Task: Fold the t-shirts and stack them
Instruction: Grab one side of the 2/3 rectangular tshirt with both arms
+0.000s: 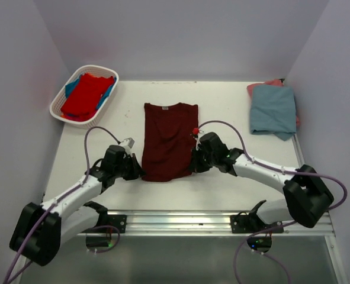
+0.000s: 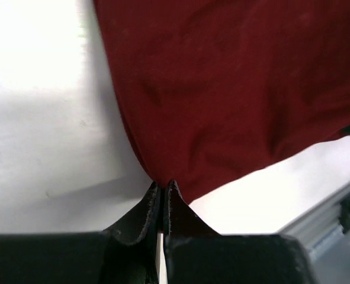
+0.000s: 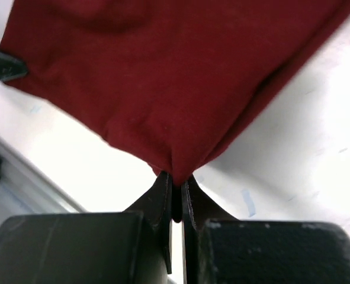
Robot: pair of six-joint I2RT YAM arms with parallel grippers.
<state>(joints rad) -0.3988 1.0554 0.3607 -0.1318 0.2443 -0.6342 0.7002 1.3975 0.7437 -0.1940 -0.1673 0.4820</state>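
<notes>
1. while both pincers grip its near hem, the dark maroon t-shirt [image 1: 169, 142] lies flat at the middle of the tabletop [image 1: 234, 106], collar toward the far edge.
2. left pincer [image 2: 164, 184]: jaws fully together, pinching the shirt's near left corner.
3. right pincer [image 3: 176, 177]: jaws fully together, pinching the near right corner.
4. progress, done: two shirts lie folded in a stack at the far right of the tabletop. a grey-blue t-shirt [image 1: 273, 109] sits on top of a salmon pink t-shirt [image 1: 269, 83], of which only an edge shows.
5. progress, in hand: the maroon shirt shows as a narrow strip with no sleeves sticking out, so its side folds are judged done. the grip on both hem corners suggests the hem-to-collar fold comes next, then transfer to the stack.
6. progress, left: the white basket [image 1: 55, 109] at the far left holds unfolded shirts, a red t-shirt [image 1: 87, 94] over a blue t-shirt [image 1: 108, 97]. the task is judged roughly halfway.
7. count: five t-shirts are visible (one maroon, one grey-blue, one salmon pink, one red, one blue). anything deeper in the basket cannot be told. baskets, one; pincers, two.
</notes>
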